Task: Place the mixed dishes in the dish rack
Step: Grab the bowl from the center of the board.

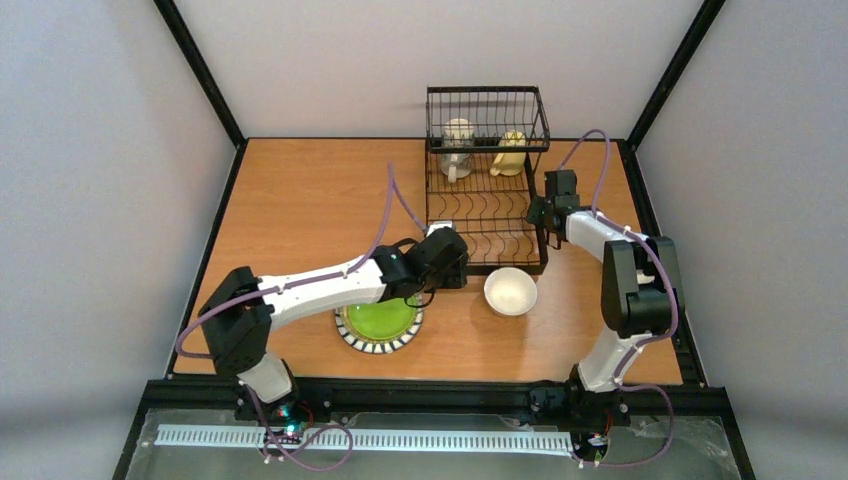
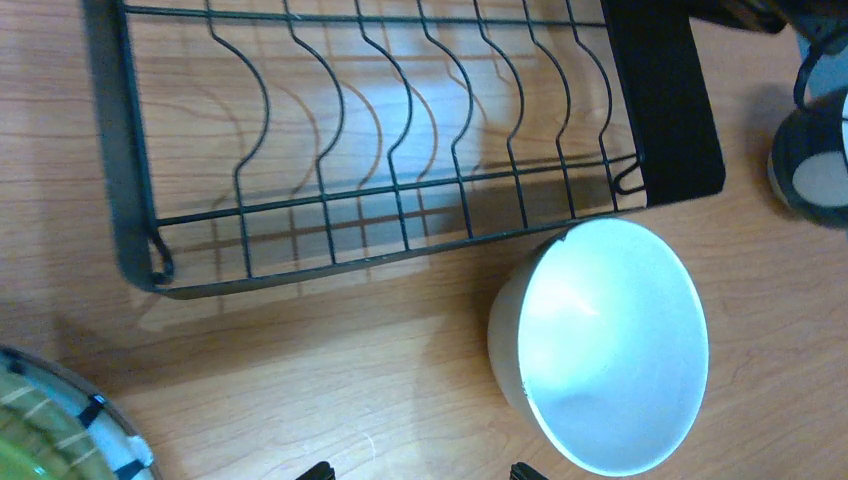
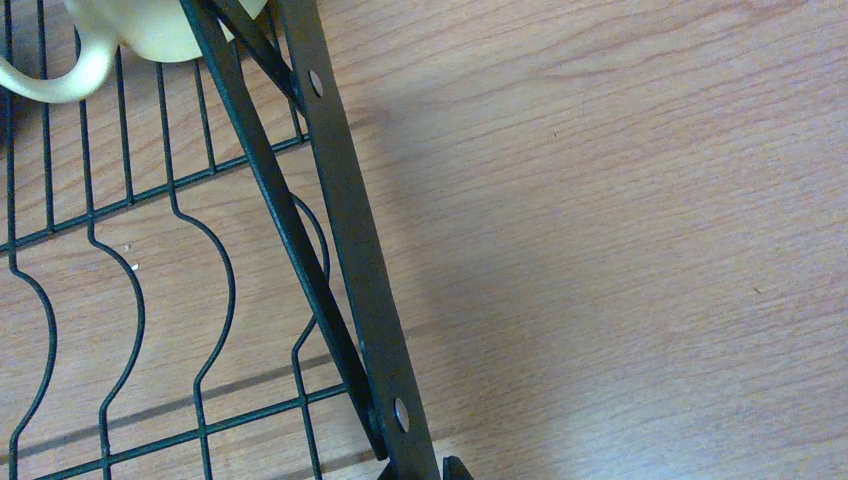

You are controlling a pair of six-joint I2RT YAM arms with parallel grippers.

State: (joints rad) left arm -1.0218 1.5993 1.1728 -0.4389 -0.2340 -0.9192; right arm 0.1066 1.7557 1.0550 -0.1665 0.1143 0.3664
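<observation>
While L hand (image 2: pixel 418 472) hangs wide, bowl (image 2: pixel 610 345) sits just beyond.

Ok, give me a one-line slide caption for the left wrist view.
White bowl upright on the table beside the bare slotted base of the dish rack; striped plate edge at lower left.
</observation>
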